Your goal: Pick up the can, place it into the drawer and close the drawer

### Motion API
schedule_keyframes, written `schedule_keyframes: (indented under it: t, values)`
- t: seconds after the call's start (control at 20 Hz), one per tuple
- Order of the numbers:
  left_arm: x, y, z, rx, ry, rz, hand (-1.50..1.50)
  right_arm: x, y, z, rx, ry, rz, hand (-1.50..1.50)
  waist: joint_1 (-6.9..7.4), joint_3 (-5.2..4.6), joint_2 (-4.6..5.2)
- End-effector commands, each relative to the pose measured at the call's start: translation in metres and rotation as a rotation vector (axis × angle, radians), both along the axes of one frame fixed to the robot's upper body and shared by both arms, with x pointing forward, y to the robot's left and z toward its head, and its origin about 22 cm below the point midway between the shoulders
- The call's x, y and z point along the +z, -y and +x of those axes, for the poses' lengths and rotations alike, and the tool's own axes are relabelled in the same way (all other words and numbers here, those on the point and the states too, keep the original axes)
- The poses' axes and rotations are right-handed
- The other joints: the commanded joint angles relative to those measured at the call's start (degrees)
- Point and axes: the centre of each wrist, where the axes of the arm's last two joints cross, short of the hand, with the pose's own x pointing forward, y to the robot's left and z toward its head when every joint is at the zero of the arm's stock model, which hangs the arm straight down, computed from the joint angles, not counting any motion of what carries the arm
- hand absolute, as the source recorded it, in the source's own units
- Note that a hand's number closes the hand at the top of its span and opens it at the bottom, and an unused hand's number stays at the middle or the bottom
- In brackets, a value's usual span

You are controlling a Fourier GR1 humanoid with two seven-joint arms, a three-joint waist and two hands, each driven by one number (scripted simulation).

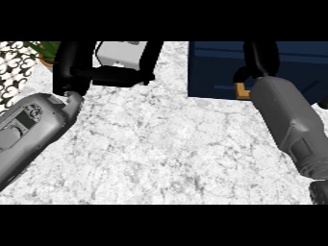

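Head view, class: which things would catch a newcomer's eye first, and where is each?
The dark blue drawer unit at upper right stands out against the pale marbled counter. The right forearm slants up to it, its black hand over the blue front. At upper left, the left hand rises with fingers up.

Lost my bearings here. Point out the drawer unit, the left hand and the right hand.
drawer unit (315, 60): head view, on its dark blue top face.
left hand (117, 76): head view, on the black palm.
right hand (261, 55): head view, on the black back of the hand.
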Motion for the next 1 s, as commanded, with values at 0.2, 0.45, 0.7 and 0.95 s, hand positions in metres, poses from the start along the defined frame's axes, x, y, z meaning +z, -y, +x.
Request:
schedule_keyframes:
  t: [0.2, 0.45, 0.7, 0.95]
  values:
    - [-0.017, -0.003, -0.006, 0.018, 0.000, 0.009, -1.50, 0.034, -0.050, 0.012, 0.132, 0.094, 0.330, -1.50, 0.34, 0.24, 0.06]
    - [-0.024, -0.018, -0.012, 0.025, -0.021, 0.005, -1.50, 0.039, -0.042, 0.014, 0.166, 0.092, 0.492, -1.50, 0.17, 0.16, -0.37]
    - [-0.027, -0.022, -0.015, 0.037, -0.004, 0.000, -1.50, 0.053, -0.061, 0.017, 0.218, 0.092, 0.745, -1.50, -0.47, 0.10, -0.77]
    - [-0.031, -0.030, -0.020, 0.054, -0.024, -0.005, -1.50, 0.047, -0.034, 0.017, 0.255, 0.088, 0.833, -1.50, -1.72, 0.05, -0.76]
